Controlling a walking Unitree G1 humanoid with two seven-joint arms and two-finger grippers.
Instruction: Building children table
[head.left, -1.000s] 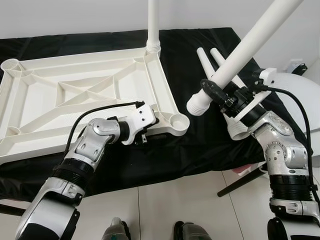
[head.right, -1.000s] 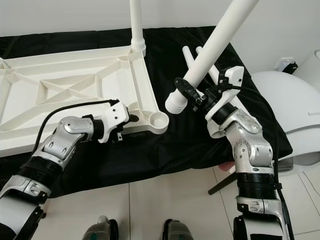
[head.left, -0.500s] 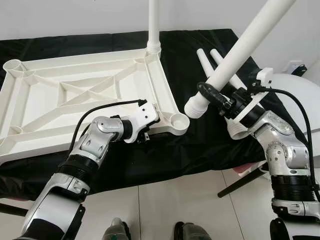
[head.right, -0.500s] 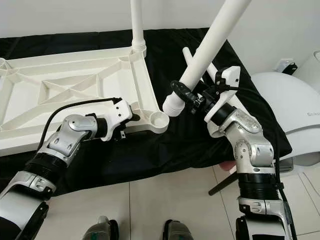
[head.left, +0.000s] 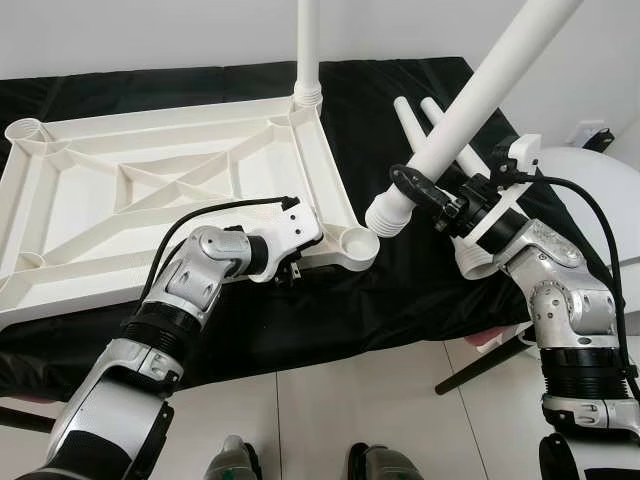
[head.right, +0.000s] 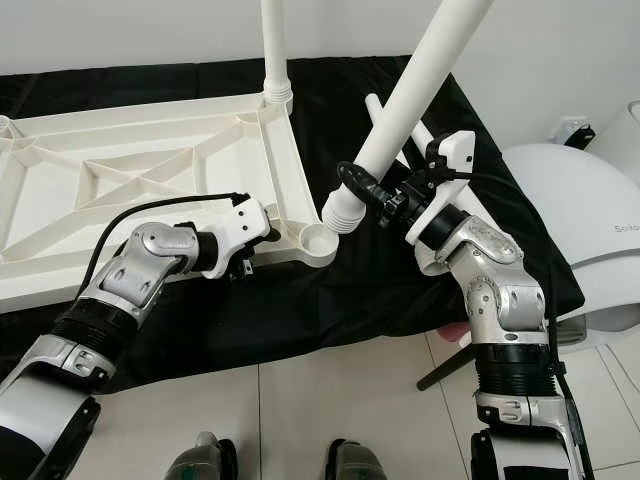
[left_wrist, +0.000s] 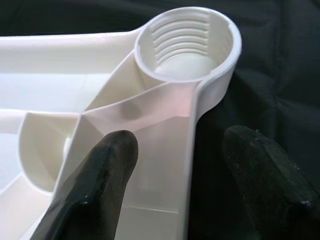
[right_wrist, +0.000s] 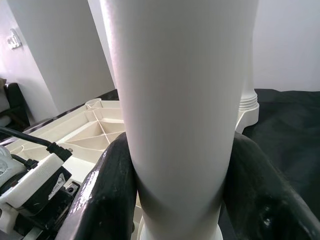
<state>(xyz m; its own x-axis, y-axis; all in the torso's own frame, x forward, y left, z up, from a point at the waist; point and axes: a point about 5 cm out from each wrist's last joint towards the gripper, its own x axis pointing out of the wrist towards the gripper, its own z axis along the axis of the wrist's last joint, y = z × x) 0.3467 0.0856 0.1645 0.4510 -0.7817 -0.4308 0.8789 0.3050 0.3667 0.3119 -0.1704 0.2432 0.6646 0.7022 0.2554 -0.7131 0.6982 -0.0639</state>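
Shifted slightly inward over the past second, the right end effector (head.left: 447, 199) now brings the threaded foot of its white table leg (head.left: 480, 92) just beside the open corner socket (head.left: 357, 241), its black fingers (right_wrist: 114, 192) pinching the tube from both sides. Across the corner, the left end effector (left_wrist: 182, 160) has slid closer along the near rail, its fingers spread on either side of the rim without squeezing it, to steady the upturned table frame (head.left: 130, 190) on the black cloth (head.left: 400, 290). One leg (head.left: 307, 45) already stands in the far corner; two spare legs (head.left: 420, 118) lie behind the right arm. To seat this one cleanly, the leg probably needs tipping upright and centring over the socket before it is turned, or the threads may cross.
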